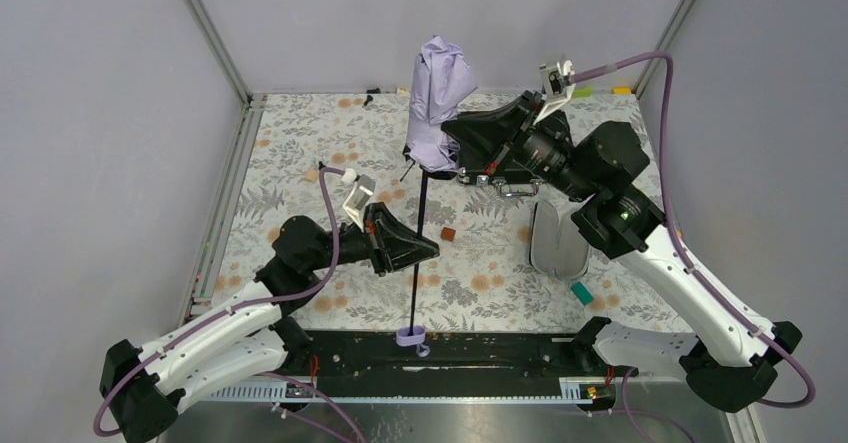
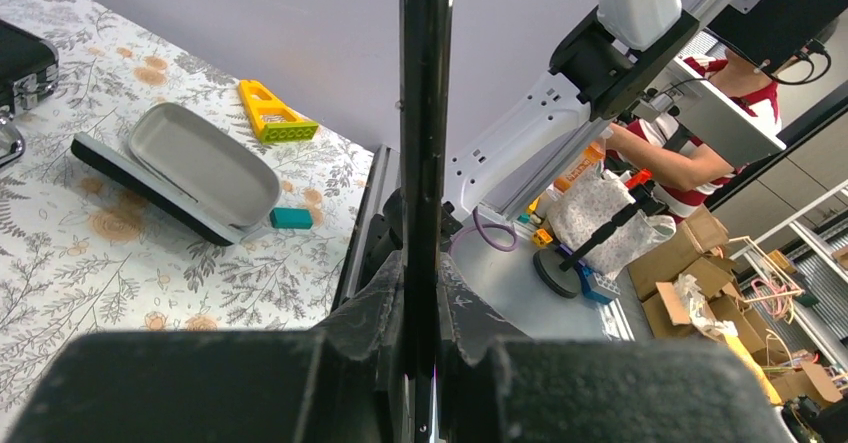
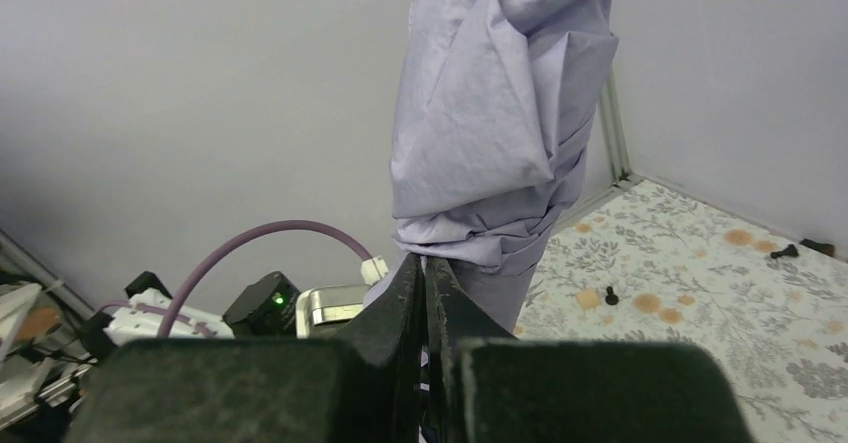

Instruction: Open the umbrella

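We see the umbrella (image 1: 440,103) held up over the middle of the table (image 1: 300,143). Its lavender canopy is bunched and folded at the far end. Its thin black shaft (image 1: 419,263) runs back toward the arms, to the small lavender handle (image 1: 409,337) above the near edge.

The left gripper (image 1: 428,250) is clamped on the shaft about midway; in the left wrist view its fingers (image 2: 375,313) press the rod from both sides. The right gripper (image 1: 462,153) sits at the canopy's lower hem with its jaws pressed together. From the right wrist view we cannot tell whether any fabric is caught between them.

To the right of the shaft a black oval clamshell case (image 1: 557,243) lies open, its grey inside facing up. A teal block (image 1: 582,293) lies outside it, just beside its near end. A small brown block (image 1: 449,234) sits on the floral cloth near the shaft. A black briefcase (image 2: 22,58) lies beneath the right wrist, mostly covered by it. A yellow brick piece (image 2: 275,113) rests beyond the case, near the wall.
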`<state>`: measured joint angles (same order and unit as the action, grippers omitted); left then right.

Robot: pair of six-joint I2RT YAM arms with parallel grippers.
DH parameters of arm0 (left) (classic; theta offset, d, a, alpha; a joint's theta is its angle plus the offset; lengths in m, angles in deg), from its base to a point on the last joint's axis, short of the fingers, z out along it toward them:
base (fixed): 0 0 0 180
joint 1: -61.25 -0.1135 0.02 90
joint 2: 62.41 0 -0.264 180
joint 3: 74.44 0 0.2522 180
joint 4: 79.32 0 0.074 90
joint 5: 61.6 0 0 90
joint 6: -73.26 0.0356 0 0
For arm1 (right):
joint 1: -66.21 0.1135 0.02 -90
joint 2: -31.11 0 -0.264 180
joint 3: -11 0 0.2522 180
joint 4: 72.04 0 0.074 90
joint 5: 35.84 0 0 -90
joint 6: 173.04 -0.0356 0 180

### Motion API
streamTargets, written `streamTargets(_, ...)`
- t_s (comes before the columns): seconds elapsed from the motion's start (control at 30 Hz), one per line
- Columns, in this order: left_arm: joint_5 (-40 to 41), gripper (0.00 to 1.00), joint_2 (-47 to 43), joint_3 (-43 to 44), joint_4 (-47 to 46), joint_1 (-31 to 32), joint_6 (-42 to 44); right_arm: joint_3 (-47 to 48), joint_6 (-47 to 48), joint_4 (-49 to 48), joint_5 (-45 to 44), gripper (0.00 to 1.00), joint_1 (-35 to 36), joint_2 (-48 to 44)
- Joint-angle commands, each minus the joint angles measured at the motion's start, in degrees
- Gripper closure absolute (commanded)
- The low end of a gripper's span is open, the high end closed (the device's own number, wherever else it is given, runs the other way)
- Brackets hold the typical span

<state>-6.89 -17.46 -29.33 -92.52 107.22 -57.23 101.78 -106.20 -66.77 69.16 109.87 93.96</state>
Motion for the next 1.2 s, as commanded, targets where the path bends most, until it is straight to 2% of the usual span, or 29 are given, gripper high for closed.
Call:
streamTargets(0.0,-0.11,1.0,-0.67,1.19,-6.5,-0.1,0.26,0.4,-4.63,-4.25,8.49,1.0,0.11,-2.79)
streamTargets(0.3,-0.77,1.0,0.38,1.24,-7.14,-0.11,-0.03,-0.32,-10.28,-8.5,15.06,1.0,-0.12,-4.29)
streamTargets(0.77,-0.74,1.0,2.12,0.89,-7.93,-0.18,-1.08,0.02,-15.43,-12.7,20.39,1.0,-0.13,-6.37)
streamTargets(1.17,0.59,1.0,3.8,1.43,-4.87,-1.74,0.06,0.82,-15.72,-12.37,21.91,1.0,-0.12,-8.55)
